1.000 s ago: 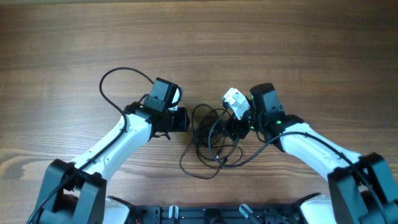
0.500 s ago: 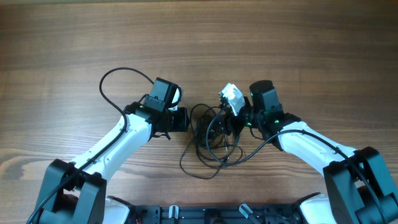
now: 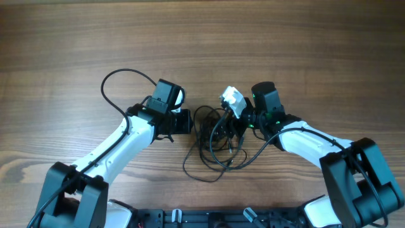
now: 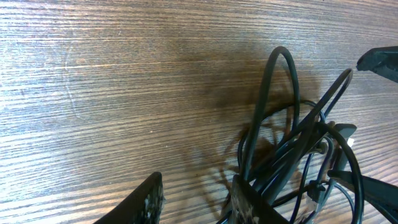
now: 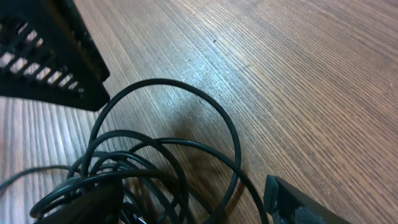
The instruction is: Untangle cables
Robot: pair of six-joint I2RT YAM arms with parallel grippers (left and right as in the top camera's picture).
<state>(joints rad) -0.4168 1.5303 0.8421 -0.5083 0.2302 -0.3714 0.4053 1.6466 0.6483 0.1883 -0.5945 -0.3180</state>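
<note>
Now: thin black tangled cables (image 3: 214,144) sit inside wide-spread right gripper (image 5: 186,196); left gripper (image 4: 199,196) parted, empty, bundle just beside it.

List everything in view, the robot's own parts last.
Cables: one tangled bundle, strand count unclear, black, table centre between the grippers.
Table: one, brown wood, under everything.
Left gripper: one, black, open, at the bundle's left edge.
Right gripper: one, black, open, loops lying between its fingers.
Arms: two, white and black, left arm and right arm reaching in from the bottom corners.
Arm wire: one loop, black, off the left arm.
Base: one, black, bottom edge.
</note>
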